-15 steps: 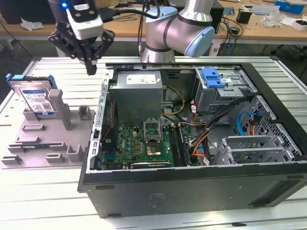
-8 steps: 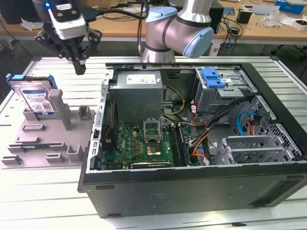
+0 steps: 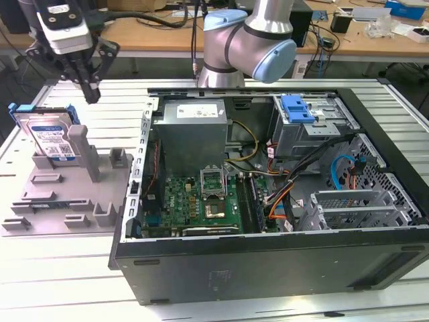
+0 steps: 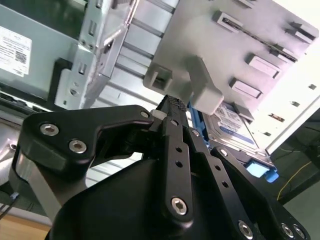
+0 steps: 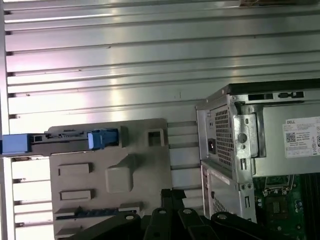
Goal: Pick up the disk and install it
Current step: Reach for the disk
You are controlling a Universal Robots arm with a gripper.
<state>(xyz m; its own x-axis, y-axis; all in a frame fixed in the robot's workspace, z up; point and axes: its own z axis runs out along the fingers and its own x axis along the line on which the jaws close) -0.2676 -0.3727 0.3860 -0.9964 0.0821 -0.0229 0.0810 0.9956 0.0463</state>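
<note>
Disk on holder beside computer case

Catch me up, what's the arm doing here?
The robot arm's claw hangs closed and empty above a grey holder beside the open computer case. The disk, in its blue frame, stands propped in that holder at the exterior view's left, a little to one side of the claw and untouched. It has not been picked up or installed yet.
</note>
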